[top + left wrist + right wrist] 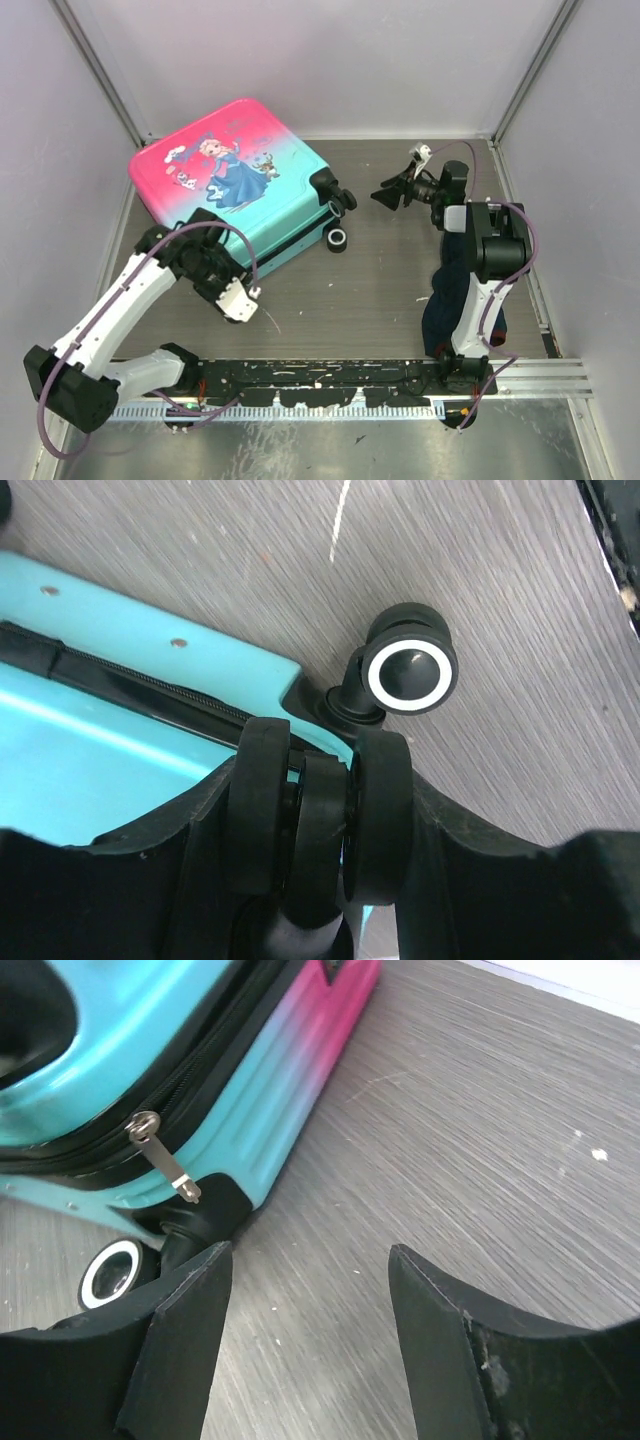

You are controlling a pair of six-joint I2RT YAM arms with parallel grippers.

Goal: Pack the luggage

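Observation:
The luggage (230,170), a pink-to-turquoise suitcase with a princess print, lies flat and zipped shut at the back left. My left gripper (240,300) is at its near corner. In the left wrist view my left gripper (320,880) is shut on a black double caster wheel (262,800) of the turquoise shell (100,780). My right gripper (387,195) is open and empty just right of the luggage's wheels (338,240). In the right wrist view my right gripper (310,1255) hovers over bare table beside the shell (150,1020). A metal zipper pull (165,1160) hangs from the closed zipper.
A dark navy cloth heap (452,295) lies on the right side under my right arm. Another white-ringed wheel (410,670) sticks out beside my left gripper. White walls enclose the table at the back and sides. A black rail (330,385) runs along the near edge.

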